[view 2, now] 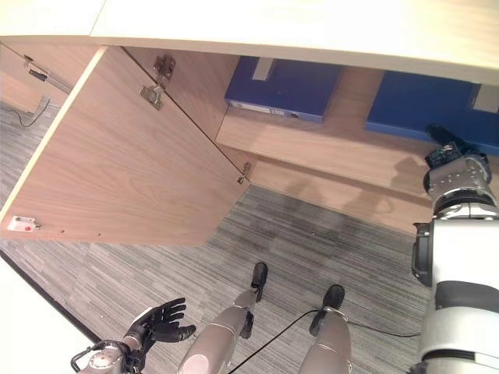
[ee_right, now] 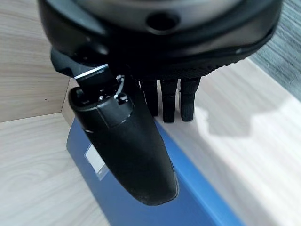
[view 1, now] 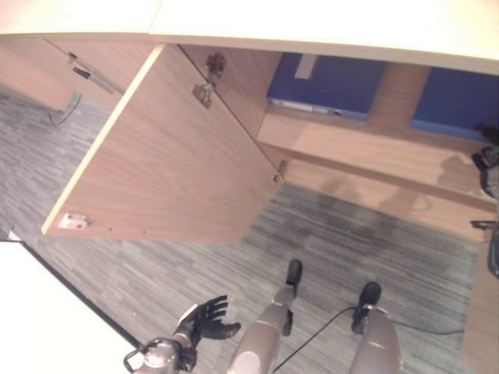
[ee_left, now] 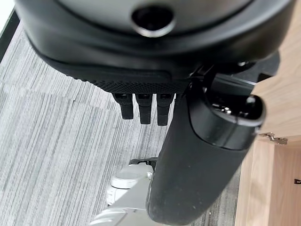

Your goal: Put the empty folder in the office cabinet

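The right robot hand (view 2: 447,154) hovers, fingers straight and empty, just over the blue folder (view 2: 437,109) lying on the cabinet shelf (view 2: 343,152) (door (view 2: 125,167) wide open). Withdrawing carelessly could drag the folder out. The left robot hand (view 2: 160,319) hangs relaxed, empty.
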### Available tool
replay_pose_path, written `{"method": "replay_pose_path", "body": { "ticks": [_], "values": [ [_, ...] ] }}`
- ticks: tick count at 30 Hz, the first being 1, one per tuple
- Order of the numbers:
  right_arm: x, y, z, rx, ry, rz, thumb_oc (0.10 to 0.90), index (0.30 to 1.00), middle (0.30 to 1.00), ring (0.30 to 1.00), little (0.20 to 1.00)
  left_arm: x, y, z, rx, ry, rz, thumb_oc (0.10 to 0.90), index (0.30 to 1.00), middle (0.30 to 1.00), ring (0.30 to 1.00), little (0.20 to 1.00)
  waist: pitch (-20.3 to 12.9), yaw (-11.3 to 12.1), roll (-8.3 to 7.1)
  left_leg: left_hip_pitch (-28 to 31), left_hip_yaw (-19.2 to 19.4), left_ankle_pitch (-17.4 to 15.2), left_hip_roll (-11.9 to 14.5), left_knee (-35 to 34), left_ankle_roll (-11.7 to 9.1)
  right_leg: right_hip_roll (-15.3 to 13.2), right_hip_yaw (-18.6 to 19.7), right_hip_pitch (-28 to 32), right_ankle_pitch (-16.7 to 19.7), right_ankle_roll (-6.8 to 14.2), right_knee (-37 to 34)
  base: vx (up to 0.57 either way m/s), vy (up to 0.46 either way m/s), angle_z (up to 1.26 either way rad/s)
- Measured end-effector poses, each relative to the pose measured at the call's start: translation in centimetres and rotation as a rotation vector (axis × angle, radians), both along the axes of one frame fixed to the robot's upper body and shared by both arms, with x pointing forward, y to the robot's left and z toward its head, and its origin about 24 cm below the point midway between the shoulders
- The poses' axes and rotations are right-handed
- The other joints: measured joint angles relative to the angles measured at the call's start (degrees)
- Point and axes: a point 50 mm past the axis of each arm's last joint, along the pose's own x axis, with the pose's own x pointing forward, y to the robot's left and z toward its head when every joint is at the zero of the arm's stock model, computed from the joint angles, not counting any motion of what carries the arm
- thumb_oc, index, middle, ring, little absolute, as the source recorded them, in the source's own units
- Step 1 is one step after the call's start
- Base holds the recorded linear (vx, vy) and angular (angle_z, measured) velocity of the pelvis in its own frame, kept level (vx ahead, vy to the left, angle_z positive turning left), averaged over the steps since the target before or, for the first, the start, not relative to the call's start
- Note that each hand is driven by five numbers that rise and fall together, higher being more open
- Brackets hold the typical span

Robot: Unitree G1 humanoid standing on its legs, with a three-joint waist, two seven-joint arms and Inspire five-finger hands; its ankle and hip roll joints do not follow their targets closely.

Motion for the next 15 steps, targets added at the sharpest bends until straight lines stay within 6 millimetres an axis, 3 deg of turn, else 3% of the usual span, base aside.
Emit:
{"method": "replay_pose_path", "body": {
  "ticks": [5, 15],
  "values": [
    [-0.28, -0.41, 0.87, -0.020, 0.011, 0.000, 0.800, 0.900, 0.900, 0.900, 0.900, 0.18, -0.22, 0.20, -0.028, -0.010, -0.021, 0.800, 0.900, 0.900, 0.900, 0.900, 0.1, -0.2, 0.97, 0.2, -0.3, 0.7, 0.1, -1.3, 0.3, 0.0, -0.4, -0.1, -0.3, 0.5, -0.2, 0.00, 0.000, 0.00],
    [-0.25, -0.43, 0.91, -0.036, 0.004, 0.019, 0.800, 0.900, 0.900, 0.900, 0.900, 0.41, -0.51, 0.43, -0.039, -0.024, -0.031, 0.800, 0.900, 0.900, 0.900, 0.900, 0.2, -0.3, 1.25, 0.2, -0.5, 1.2, 0.2, -2.1, 0.2, 0.1, -0.6, -0.5, -1.0, 0.5, 0.1, 0.00, 0.000, 0.00]
  ]
}}
